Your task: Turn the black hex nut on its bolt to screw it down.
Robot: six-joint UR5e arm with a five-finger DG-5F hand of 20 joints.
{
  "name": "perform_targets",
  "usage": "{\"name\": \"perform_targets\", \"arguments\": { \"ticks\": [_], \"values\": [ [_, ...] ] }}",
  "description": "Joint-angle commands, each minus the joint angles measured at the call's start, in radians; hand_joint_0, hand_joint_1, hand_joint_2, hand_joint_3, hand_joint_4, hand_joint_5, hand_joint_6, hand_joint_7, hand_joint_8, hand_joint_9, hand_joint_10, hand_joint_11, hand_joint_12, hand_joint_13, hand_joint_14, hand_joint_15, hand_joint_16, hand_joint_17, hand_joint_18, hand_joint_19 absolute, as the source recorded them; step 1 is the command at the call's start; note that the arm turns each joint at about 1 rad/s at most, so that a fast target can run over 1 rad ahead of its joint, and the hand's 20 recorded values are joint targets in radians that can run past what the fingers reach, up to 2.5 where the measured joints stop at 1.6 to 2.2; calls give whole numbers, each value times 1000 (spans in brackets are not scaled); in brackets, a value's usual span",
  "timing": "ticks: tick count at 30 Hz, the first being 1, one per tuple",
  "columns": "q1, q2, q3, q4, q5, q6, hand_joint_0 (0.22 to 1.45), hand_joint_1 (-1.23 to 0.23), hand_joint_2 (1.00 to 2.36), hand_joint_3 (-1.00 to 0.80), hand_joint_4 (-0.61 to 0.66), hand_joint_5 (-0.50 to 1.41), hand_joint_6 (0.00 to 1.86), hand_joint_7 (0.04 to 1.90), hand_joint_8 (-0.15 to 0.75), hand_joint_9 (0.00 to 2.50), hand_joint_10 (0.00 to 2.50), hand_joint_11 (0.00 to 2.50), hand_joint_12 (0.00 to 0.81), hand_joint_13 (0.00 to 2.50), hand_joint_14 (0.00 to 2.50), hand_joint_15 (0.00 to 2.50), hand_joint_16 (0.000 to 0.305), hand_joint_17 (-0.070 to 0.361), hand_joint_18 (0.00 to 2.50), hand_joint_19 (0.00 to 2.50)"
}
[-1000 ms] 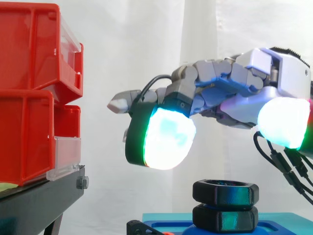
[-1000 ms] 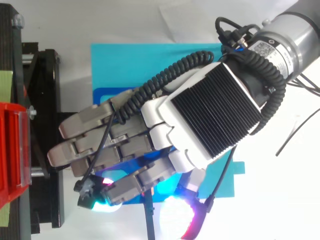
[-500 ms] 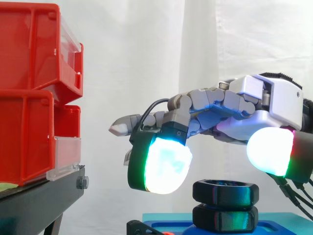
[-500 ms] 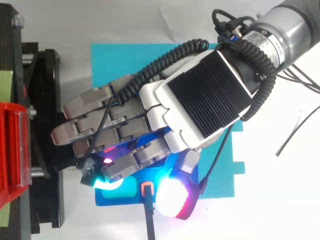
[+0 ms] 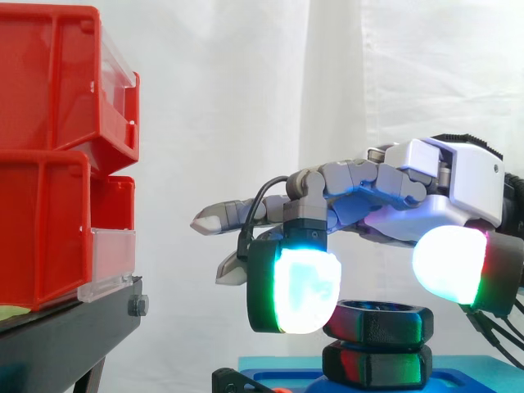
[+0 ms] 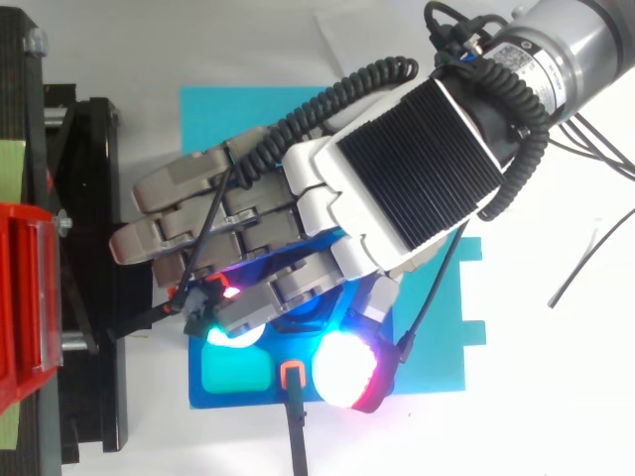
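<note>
Lower than before, the hand [image 5: 458,184] straddles the black hex nut [image 5: 385,323], fingers [image 5: 304,291] apart; next they must pinch and turn.

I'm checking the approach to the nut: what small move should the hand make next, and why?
Probably lower slightly, then close on the upper black nut. The hand hangs open over it: one fingertip is level with the nut's left side, the thumb pad sits above its right edge; nothing is gripped.
</note>
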Motion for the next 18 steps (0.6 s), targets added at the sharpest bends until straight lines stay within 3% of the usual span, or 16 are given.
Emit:
{"name": "perform_targets", "arguments": {
  "ticks": [1,8,18],
  "values": [
    [-2,0,-2,-3,-9,-2,503,-260,1000,-500,292,-75,537,1271,312,581,5,195,358,246,2,55,49,111,165,184],
    [-2,0,-5,9,-15,-5,506,-255,1000,-500,295,-75,539,1263,315,592,4,198,357,256,0,57,49,111,175,189],
    [18,0,-5,46,-12,-5,507,-254,1000,-500,327,-86,501,1201,313,589,4,200,357,261,2,66,50,111,180,200]
  ]
}}
